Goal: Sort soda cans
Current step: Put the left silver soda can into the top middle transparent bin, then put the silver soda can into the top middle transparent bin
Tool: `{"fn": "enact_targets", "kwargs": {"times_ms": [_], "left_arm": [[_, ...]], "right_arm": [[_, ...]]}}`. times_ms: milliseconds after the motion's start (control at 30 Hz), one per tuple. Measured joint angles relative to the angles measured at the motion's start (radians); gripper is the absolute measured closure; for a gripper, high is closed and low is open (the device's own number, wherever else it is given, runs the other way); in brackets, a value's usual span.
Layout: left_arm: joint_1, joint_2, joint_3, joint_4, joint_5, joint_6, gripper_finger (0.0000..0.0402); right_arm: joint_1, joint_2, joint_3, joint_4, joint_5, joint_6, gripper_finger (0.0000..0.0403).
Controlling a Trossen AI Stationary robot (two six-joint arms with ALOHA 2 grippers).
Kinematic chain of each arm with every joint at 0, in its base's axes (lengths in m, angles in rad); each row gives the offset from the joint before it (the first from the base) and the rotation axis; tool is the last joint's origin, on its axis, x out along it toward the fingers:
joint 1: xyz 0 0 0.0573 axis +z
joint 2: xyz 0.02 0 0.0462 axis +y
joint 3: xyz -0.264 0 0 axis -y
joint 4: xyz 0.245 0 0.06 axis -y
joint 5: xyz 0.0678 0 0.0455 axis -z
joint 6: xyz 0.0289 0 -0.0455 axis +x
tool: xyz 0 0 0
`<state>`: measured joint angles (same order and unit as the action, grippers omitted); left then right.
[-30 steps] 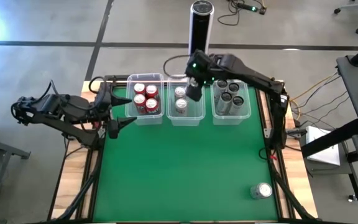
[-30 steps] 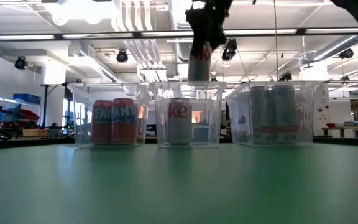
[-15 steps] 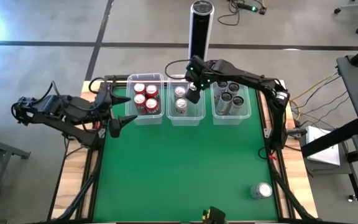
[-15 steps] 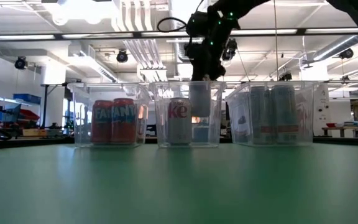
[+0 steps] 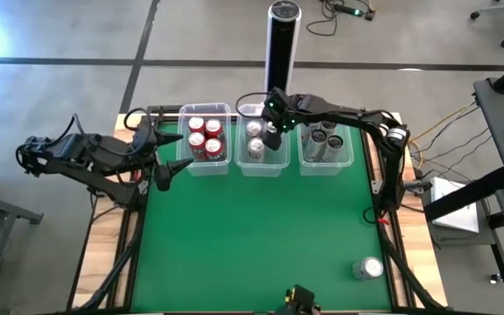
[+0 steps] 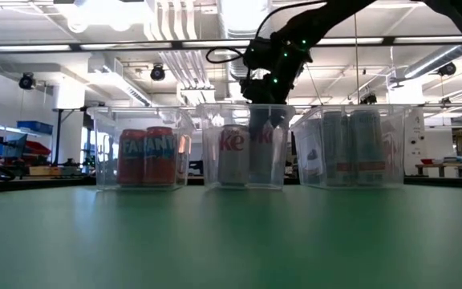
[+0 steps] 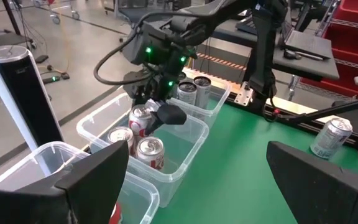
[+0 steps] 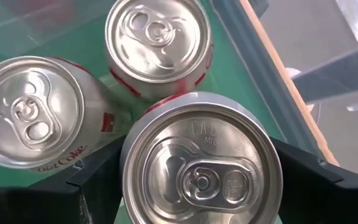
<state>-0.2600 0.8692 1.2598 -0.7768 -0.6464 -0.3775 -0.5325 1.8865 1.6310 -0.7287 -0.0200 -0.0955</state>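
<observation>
Three clear tubs stand in a row at the table's far edge. The left tub (image 5: 205, 140) holds red soda cans, the middle tub (image 5: 261, 162) silver-white ones, the right tub (image 5: 325, 147) dark grey ones. My right gripper (image 5: 272, 138) reaches down into the middle tub, shut on a silver-white soda can (image 8: 201, 165). Two other silver-white cans (image 8: 157, 37) (image 8: 33, 112) stand beside it. One more can (image 5: 367, 269) stands alone near the table's near right corner. My left gripper (image 7: 191, 186) waits open at the table's left edge. My right gripper pinches the silver-white can by its upper side wall (image 8: 129, 180) just under the rim, one finger (image 8: 98, 186) on each side. The fingers come from above, pointing down. The can is upright in the middle tub (image 6: 265, 152), its bottom level with its neighbour's.
A tall black post (image 5: 283, 35) stands just beyond the tubs. The green tabletop (image 5: 252, 236) lies between the tubs and the lone can. My left arm (image 5: 86, 157) stretches along the table's left edge.
My right gripper has gone down with the silver-white can, from above the middle tub's rim into the tub beside the cans there. The can has stayed upright and the fingers have stayed shut on it.
</observation>
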Motion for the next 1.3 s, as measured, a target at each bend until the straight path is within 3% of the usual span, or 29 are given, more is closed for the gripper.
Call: {"fn": "enact_targets", "kwargs": {"times_ms": [467,900,1133,1300], "left_arm": [[0.001,0.001,0.0,0.031,-0.001,-0.013,0.0035],[0.001,0.022,0.0,0.063,-0.001,-0.042,0.0035],[0.001,0.035,0.0,0.085,0.0,-0.051,0.0035],[0.001,0.052,0.0,0.088,0.001,-0.078,0.0035]], "right_arm": [[0.002,0.0,0.003,-0.012,-0.014,-0.01,0.0046],[0.072,-0.019,0.351,-0.28,-0.004,-0.076,0.0044],[0.111,-0.027,0.407,-0.375,0.0,-0.036,0.0044],[0.229,-0.116,0.408,-0.415,0.03,-0.027,0.0048]]}}
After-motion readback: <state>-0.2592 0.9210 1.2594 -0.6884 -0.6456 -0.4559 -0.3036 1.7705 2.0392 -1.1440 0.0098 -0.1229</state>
